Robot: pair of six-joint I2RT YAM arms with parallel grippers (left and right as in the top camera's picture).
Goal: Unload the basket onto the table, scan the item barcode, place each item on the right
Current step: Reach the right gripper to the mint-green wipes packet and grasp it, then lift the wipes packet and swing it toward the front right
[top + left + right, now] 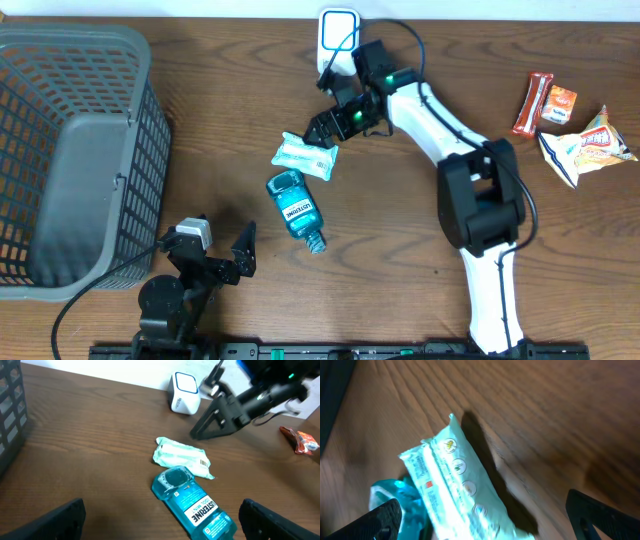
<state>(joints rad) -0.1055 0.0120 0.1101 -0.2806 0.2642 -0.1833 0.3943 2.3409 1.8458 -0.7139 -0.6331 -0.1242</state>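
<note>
- Left pincer point(220, 248) spread wide, empty, parked by the near table edge.
- Blue mouthwash bottle point(293, 208) lying flat, just beside the wipes pack.
- Wipes pack point(305, 155) flat mid-table, barcode point(203, 462) showing near one end.
- Right pincer point(325, 127) spread wide just beyond the pack, holding nothing.
- Best to straddle the pack's narrow width, clear of bottle and barcode, then lift toward the white scanner point(338, 35) at the far edge.

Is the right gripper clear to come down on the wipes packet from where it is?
Likely yes: the right gripper stands open close over the wipes packet, with nothing between them. Only the Listerine bottle crowds one end of the packet.
</note>
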